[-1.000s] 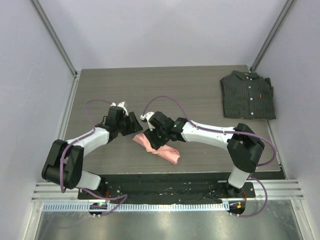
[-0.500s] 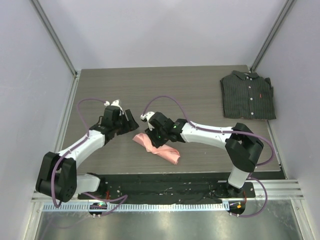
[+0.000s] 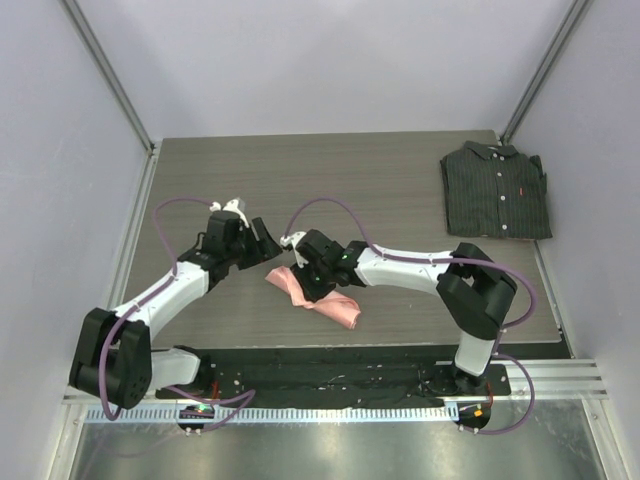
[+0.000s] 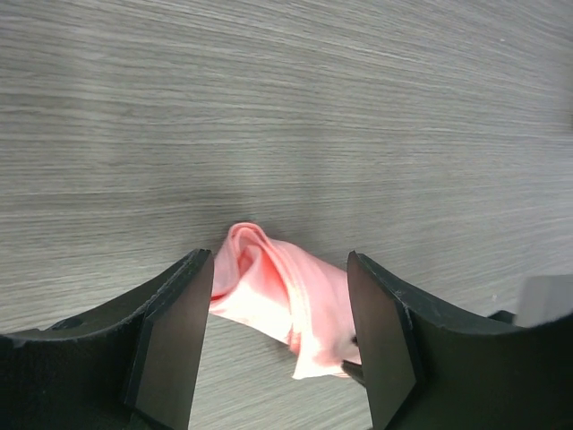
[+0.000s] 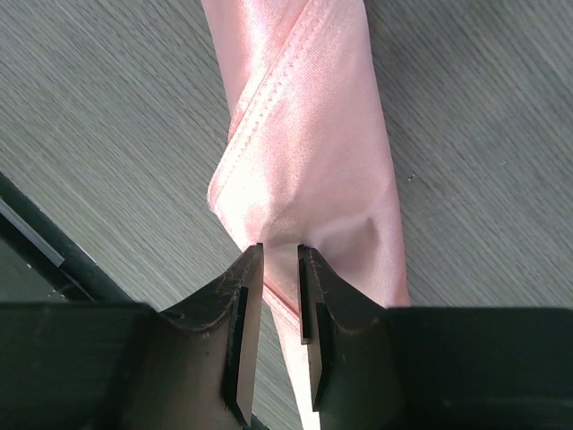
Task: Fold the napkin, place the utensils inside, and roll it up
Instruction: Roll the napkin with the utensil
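Observation:
The salmon-pink napkin (image 3: 318, 298) lies bunched into a long, loosely rolled strip near the table's front edge. My right gripper (image 3: 303, 274) is shut on a fold near its middle; in the right wrist view the jaws (image 5: 280, 255) stand close together with pink cloth (image 5: 313, 143) pinched between them. My left gripper (image 3: 263, 240) is open and empty, just left of and behind the napkin's left end. In the left wrist view the napkin (image 4: 286, 291) shows between the wide-apart fingers (image 4: 179, 322), apart from them. The fork is hidden or out of view.
A dark pinstriped folded shirt (image 3: 496, 188) lies at the back right of the wooden table (image 3: 330, 180). The black mounting plate (image 3: 330, 370) runs along the near edge, close to the napkin's lower end.
The left arm has stretched out and its gripper has eased back a little from the napkin, staying open. The right gripper has moved down slightly and closed on the napkin.

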`<state>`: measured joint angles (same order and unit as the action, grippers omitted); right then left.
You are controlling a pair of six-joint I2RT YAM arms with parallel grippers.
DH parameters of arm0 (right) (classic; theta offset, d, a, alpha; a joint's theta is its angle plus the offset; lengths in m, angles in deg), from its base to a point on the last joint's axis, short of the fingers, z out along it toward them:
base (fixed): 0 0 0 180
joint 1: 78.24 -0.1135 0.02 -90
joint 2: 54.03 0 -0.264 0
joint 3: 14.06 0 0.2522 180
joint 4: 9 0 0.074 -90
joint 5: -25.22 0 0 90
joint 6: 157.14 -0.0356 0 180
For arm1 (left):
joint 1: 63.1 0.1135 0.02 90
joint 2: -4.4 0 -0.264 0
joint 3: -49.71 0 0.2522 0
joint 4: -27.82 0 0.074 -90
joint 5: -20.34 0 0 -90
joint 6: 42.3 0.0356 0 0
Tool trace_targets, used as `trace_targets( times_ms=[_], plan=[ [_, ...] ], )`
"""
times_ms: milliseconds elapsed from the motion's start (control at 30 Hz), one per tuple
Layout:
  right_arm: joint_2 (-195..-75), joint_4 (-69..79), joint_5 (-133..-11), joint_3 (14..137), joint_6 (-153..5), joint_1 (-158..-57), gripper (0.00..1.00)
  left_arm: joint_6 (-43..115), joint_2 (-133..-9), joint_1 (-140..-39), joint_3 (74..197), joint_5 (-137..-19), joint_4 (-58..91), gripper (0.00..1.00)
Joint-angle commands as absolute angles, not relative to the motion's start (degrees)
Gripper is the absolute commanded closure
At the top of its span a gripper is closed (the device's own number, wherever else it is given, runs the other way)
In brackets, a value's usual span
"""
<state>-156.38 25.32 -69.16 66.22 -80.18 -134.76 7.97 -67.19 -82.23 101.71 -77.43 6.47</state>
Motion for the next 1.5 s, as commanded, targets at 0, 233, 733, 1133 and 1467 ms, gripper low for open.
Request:
trace_targets(
  times_ms=[0, 233, 733, 1133, 1467],
  plan=[
    [-156.42, 23.31, -70.58, 65.97, -81.47, -135.11, 0.7, 5.6, -66.18, -83.57, 101.88, -79.67, 10.89, 0.36],
    [-159.05, 23.84, -70.67, 65.79, -83.05, -135.2, 0.71, 0.94, -64.86, -85.86, 97.84, -81.17, 16.33, 0.39],
    [-156.96, 24.54, -71.99, 67.28, -82.7, -135.2, 0.63, -0.57, -64.08, -86.39, 97.2, -80.21, 16.27, 0.38],
    [-148.43, 23.49, -74.1, 68.43, -82.43, -132.92, 0.33, 6.39, -54.23, -78.05, 106.97, -72.64, -6.65, 0.02],
    [-132.8, 11.37, -68.66, 47.63, -91.83, -109.72, 0.25, 21.05, -43.6, -63.89, 114.97, -73.43, -22.23, 0.0]
  ],
)
